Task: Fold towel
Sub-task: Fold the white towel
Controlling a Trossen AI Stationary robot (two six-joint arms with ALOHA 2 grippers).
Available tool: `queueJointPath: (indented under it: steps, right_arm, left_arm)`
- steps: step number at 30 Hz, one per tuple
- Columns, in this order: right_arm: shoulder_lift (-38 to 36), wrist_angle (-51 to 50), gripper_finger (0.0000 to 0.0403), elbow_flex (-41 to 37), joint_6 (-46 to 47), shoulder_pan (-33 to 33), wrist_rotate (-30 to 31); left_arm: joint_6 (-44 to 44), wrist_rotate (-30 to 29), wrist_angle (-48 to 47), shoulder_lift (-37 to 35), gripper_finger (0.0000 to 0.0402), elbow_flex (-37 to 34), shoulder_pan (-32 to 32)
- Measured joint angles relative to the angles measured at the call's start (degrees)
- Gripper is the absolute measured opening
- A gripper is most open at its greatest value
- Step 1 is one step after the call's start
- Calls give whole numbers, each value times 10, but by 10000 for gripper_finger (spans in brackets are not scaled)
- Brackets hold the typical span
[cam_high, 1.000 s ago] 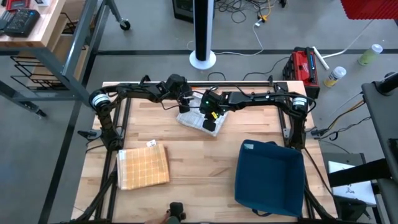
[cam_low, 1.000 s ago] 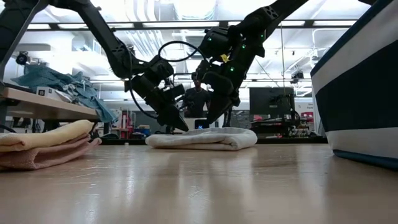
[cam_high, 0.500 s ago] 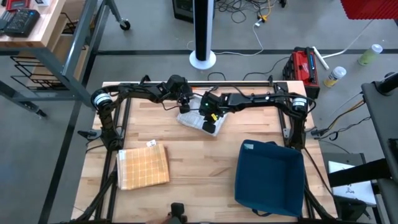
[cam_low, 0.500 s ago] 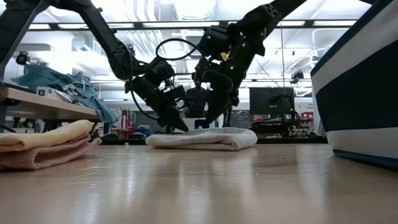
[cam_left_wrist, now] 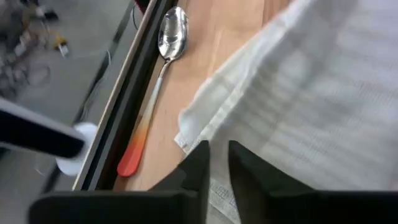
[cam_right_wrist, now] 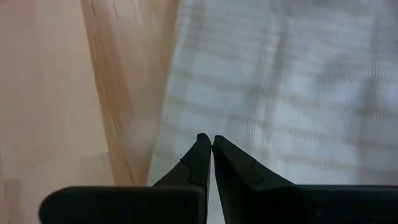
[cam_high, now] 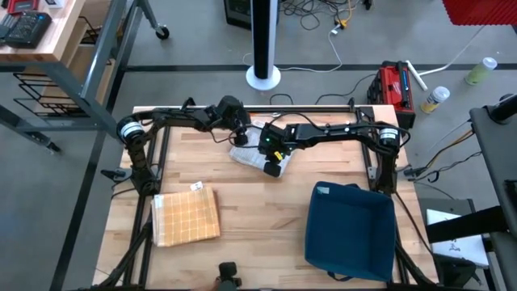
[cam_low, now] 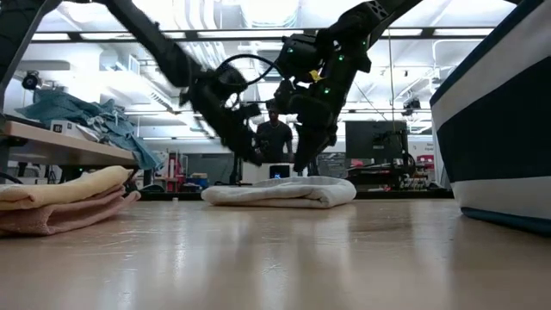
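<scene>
Fingertips of the right gripper (cam_right_wrist: 211, 142) are pressed together, empty, above the ribbed white towel (cam_right_wrist: 298, 93); the left gripper (cam_left_wrist: 217, 149) is narrowly parted. An orange-handled metal spoon (cam_left_wrist: 155, 81) is seen from the left wrist.

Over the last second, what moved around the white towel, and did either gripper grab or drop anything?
The left gripper stayed above the folded white towel while narrowing, holding nothing. The right gripper moved slightly sideways, shut and empty above it. The towel, yellow checked cloth and blue bin stayed put.

Soft ribbed cloth towel (cam_high: 252, 155) (white) on smooth wooden table (cam_high: 266, 218).
</scene>
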Motion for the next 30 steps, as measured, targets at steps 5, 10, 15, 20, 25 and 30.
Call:
queueJointPath:
  steps: [5, 10, 15, 20, 25, 30]
  right_arm:
    - [-13, -54, 14, 0, -14, 0, 0]
    - [-34, -104, 14, 0, -46, -4, 0]
    - [-67, -148, 14, -1, -49, -9, -18]
    - [-126, -166, 14, -15, -55, -12, -43]
    - [-180, -153, 14, -37, -55, -12, -43]
    - [-198, -147, 14, -41, -49, -12, -43]
  left_arm:
    - [-47, 0, -208, -20, 109, 123, 1]
    - [-34, 13, -393, 15, 141, 265, 3]
    - [-12, 35, -443, 87, 138, 331, 5]
    - [5, 44, -449, 154, 128, 342, 5]
    - [9, 42, -442, 178, 137, 342, 5]
    - [29, 42, -445, 176, 135, 340, 5]
